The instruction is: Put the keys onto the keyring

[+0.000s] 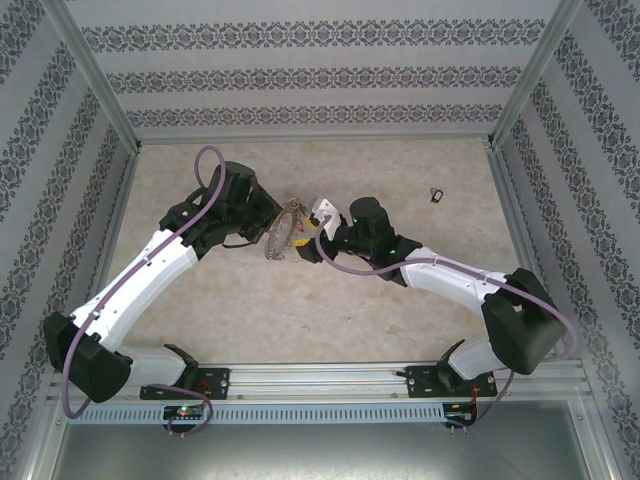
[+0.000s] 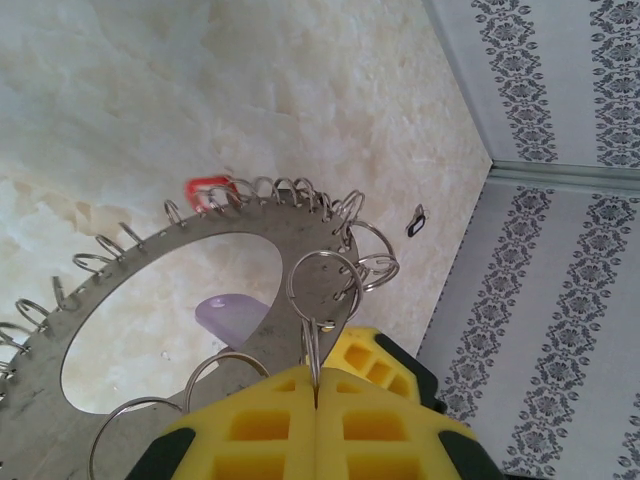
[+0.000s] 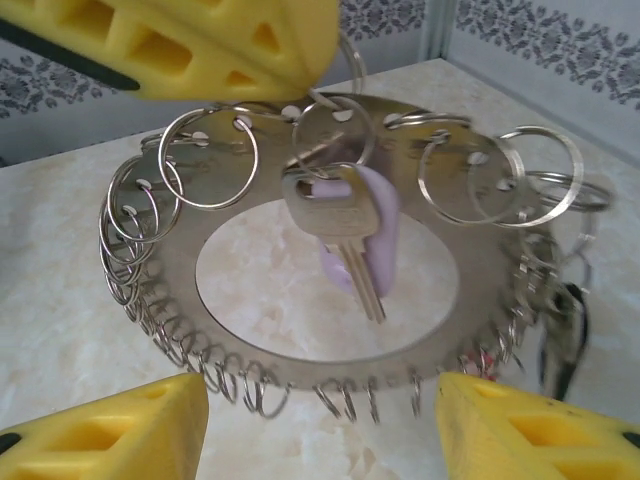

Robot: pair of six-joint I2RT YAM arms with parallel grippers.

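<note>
The keyring [image 2: 190, 252] is a wide flat silvery ring [image 3: 330, 360] fringed with small split rings, held off the table [image 1: 283, 236]. My left gripper [image 2: 316, 388] is shut on one split ring at its rim; it comes in from the left [image 1: 272, 214]. One silvery key [image 3: 338, 228] hangs from a split ring, with a pale purple tag [image 3: 378, 225] behind it. A red bit [image 2: 205, 190] shows on the far rim. My right gripper [image 3: 325, 430] is open just below the ring's lower rim, nothing between its fingers [image 3: 115, 430].
A small dark key-like piece [image 1: 435, 194] lies alone on the marble tabletop at the back right, also seen past the keyring in the left wrist view [image 2: 415, 220]. Patterned walls [image 1: 320, 75] enclose the table on three sides.
</note>
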